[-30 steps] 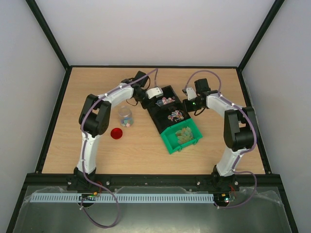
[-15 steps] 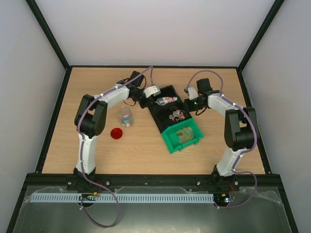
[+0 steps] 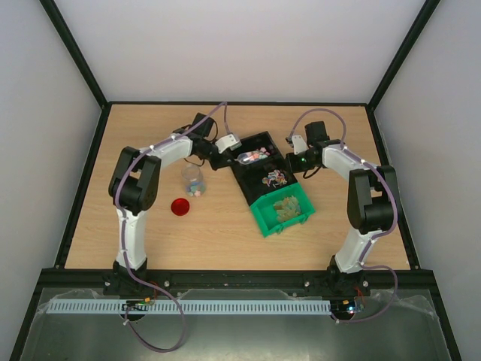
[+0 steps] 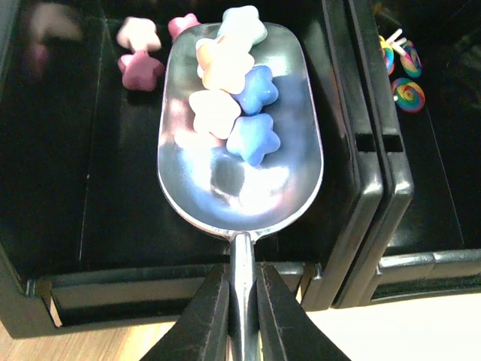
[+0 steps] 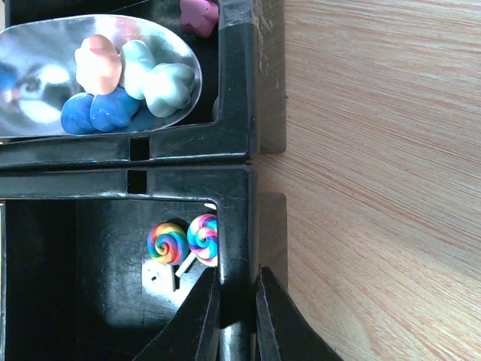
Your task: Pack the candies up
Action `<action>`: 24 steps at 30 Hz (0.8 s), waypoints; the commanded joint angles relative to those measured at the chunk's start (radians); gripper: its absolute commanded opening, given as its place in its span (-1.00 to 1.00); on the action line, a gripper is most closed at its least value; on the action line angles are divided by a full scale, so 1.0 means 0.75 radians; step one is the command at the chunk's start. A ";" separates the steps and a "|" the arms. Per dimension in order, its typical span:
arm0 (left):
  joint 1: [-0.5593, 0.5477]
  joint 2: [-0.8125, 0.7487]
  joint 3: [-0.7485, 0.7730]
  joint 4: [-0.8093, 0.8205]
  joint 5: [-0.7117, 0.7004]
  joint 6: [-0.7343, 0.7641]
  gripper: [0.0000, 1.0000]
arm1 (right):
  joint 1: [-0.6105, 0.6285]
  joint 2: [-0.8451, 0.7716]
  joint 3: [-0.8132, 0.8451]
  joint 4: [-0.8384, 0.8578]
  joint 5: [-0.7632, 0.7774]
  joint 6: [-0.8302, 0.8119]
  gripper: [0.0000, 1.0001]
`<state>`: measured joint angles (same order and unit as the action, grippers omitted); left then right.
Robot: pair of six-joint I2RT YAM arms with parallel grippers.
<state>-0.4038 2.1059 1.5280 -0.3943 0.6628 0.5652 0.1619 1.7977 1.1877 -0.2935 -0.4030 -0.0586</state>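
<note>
Several pastel star candies [image 4: 233, 83] lie in the bowl of the silver scoop [image 4: 248, 180], which hovers over the far black bin [image 4: 60, 188]. My left gripper [image 4: 242, 269] is shut on the scoop's handle. A few pink candies [image 4: 143, 64] stay on that bin's floor. Rainbow swirl candies [image 5: 184, 241] sit in the neighbouring black bin [image 5: 233, 218], and my right gripper [image 5: 237, 274] is shut on that bin's wall. From above, the scoop [image 3: 245, 156] is over the bins, with pale greenish candies [image 3: 285, 205] in the green bin [image 3: 264, 223].
A clear jar [image 3: 194, 180] with some candies in it stands left of the bins. The round red lid [image 3: 179, 207] lies on the wooden table [image 3: 150, 241] in front of the jar. The left gripper [image 3: 233, 152] and right gripper [image 3: 290, 162] flank the bins.
My left arm has drawn back to the left, and the loaded scoop has shifted a little left over the far bin. The right arm has stayed where it was.
</note>
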 commanded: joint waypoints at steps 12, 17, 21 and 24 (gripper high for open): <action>0.041 -0.143 -0.149 0.219 0.212 -0.038 -0.95 | -0.017 0.006 0.004 0.011 0.009 0.029 -0.97; 0.043 -0.149 -0.113 0.234 0.221 -0.066 -0.95 | -0.018 0.011 0.005 0.011 0.006 0.028 -0.97; 0.050 -0.180 -0.075 0.210 0.213 -0.057 -0.95 | -0.018 0.007 0.003 0.009 0.005 0.027 -0.97; 0.077 -0.223 -0.061 0.185 0.232 -0.053 -0.95 | -0.016 0.005 0.004 0.009 0.001 0.027 -0.97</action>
<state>-0.3679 2.0151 1.4403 -0.2584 0.7719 0.5125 0.1562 1.7981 1.1877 -0.2909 -0.3992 -0.0559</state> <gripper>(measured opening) 0.087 0.089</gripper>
